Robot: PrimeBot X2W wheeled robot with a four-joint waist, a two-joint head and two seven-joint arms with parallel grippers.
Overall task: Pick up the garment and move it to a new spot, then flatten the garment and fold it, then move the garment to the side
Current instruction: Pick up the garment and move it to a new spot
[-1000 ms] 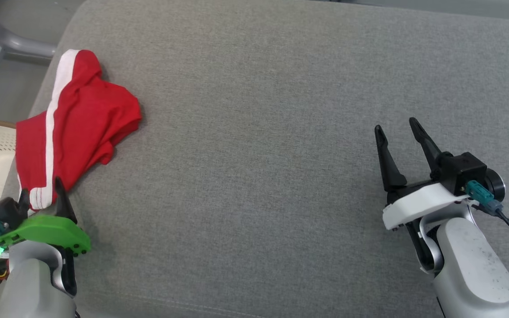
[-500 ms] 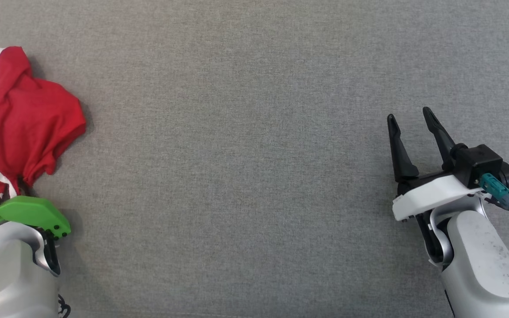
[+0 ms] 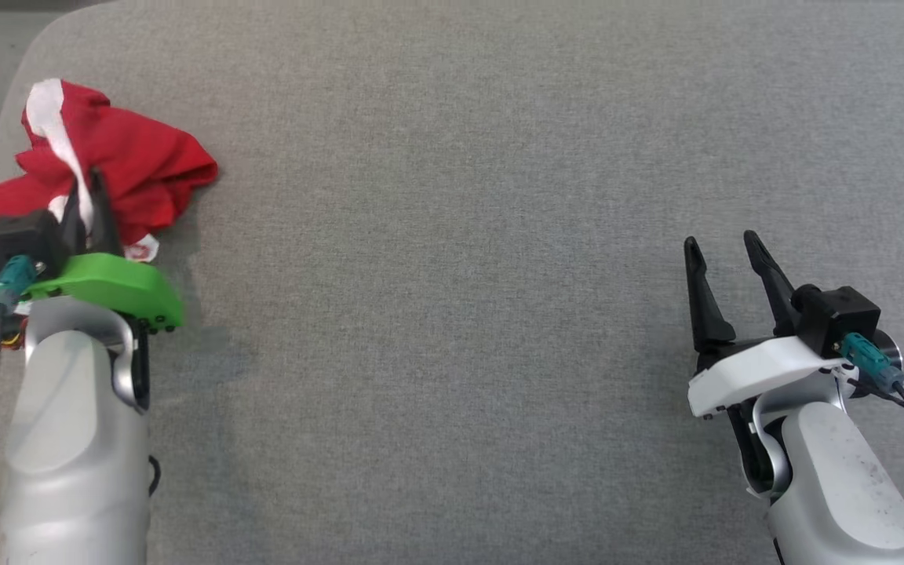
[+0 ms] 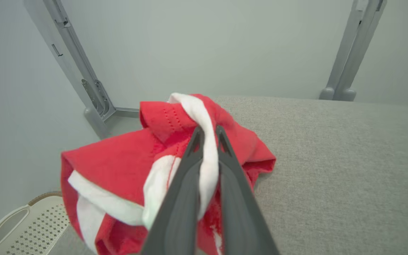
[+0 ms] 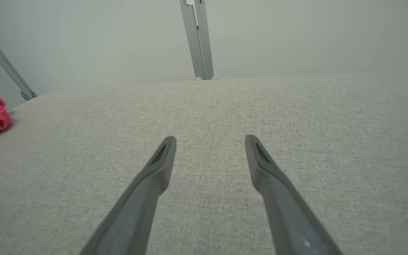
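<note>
left gripper (image 4: 209, 131) is pinched nearly shut on the garment (image 3: 146, 165), with a fold of the white stripe squeezed between the fingers; the garment is red and all bunched up at the far left corner of the grey cushion (image 3: 452, 275); right gripper (image 3: 720, 242) is spread wide with nothing in it, over the cushion's right side, well apart from the garment; a white perforated basket (image 4: 20, 226) pokes in past the cushion's left edge

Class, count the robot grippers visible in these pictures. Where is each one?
2. The left gripper, at the left edge of the grey cushion, is shut on the red-and-white garment. The right gripper is at the right, open over bare cushion. None seems hidden.
</note>
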